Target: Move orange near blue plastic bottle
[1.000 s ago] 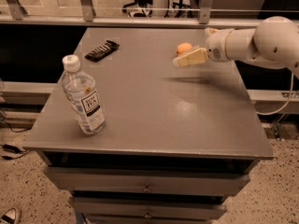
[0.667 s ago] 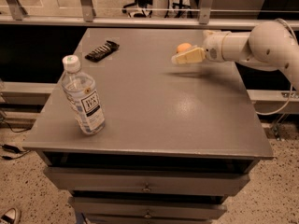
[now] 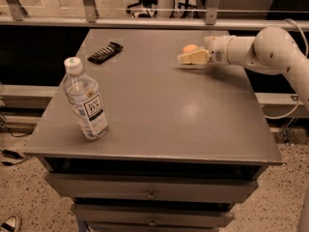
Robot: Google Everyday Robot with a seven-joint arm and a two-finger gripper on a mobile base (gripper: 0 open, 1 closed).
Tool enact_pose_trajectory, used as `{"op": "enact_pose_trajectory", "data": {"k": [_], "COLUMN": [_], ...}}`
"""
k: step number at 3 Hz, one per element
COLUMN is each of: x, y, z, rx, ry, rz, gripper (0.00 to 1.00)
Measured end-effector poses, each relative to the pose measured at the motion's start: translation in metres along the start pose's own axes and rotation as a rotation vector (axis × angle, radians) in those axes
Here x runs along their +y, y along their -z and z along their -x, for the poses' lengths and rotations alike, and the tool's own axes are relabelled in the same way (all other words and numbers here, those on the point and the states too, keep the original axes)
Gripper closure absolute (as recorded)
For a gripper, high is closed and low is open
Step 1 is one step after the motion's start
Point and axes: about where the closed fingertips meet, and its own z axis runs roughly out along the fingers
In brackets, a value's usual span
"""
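Note:
The orange [image 3: 189, 48] lies on the grey table [image 3: 159, 110] at the far right and is partly hidden behind my gripper. My gripper [image 3: 187, 55] comes in from the right, low over the table, right against the near side of the orange. The blue plastic bottle [image 3: 87, 100], clear with a white cap and a white label, stands upright near the table's front left, far from the orange.
A dark flat wrapped bar [image 3: 105, 52] lies at the far left of the table. My white arm [image 3: 260, 50] spans the far right edge. Drawers [image 3: 152, 192] are below the tabletop. A railing [image 3: 145, 21] runs behind the table.
My gripper has shifted slightly away from the camera, closer against the orange. The orange, bottle and bar have not moved.

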Motion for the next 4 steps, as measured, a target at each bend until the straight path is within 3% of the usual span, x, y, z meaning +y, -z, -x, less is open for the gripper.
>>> {"op": "enact_pose_trajectory", "data": {"k": [3, 4], "x": [0.024, 0.058], "y": [0.013, 0.031], "z": [0.011, 0.034], "rx": [-0.031, -0.074], "ry": [0.021, 0.074], "rz": [0.073, 0.142], "gripper": [0.87, 1.0]}}
